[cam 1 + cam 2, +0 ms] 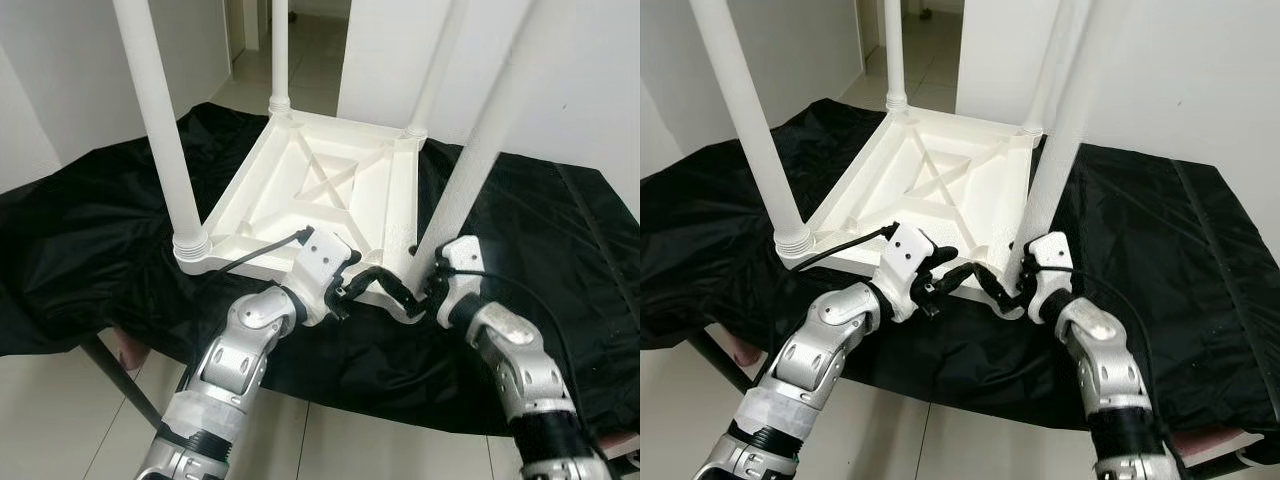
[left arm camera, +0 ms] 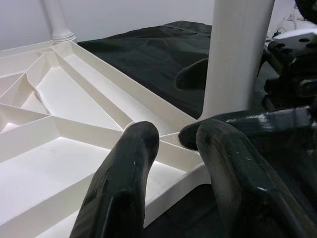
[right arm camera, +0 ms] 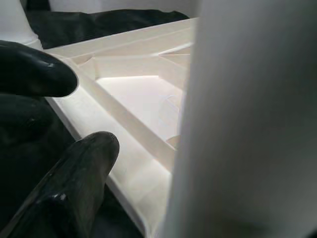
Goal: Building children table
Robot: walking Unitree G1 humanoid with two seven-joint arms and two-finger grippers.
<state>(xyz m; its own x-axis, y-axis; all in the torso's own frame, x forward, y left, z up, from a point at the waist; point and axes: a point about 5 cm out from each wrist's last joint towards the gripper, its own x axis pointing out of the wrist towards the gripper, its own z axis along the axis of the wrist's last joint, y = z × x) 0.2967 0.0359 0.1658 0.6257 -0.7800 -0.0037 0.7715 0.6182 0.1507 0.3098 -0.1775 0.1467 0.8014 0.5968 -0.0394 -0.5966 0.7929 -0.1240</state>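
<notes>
Left eye view, lower centre: my left gripper [image 1: 385, 288] sits at the near corner of the upturned white table [image 1: 320, 185], fingers [image 2: 130, 171] parted, straddling the frame's edge rib. My right gripper [image 1: 425, 290], just right of it, is at the base of the near right leg [image 1: 480, 150]; can't tell whether it clamps the leg. Table lies upside down mid-frame on a black cloth [image 1: 90, 230], four legs pointing up. Pale tiled floor [image 1: 50, 410] at bottom left.

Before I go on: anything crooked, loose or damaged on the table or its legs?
Nothing looks damaged. The upside-down table top lies on the black cloth with four legs up. The near-right leg seems to lean outward about as much as the near-left leg, from the camera's angle, so neither looks crooked.
</notes>
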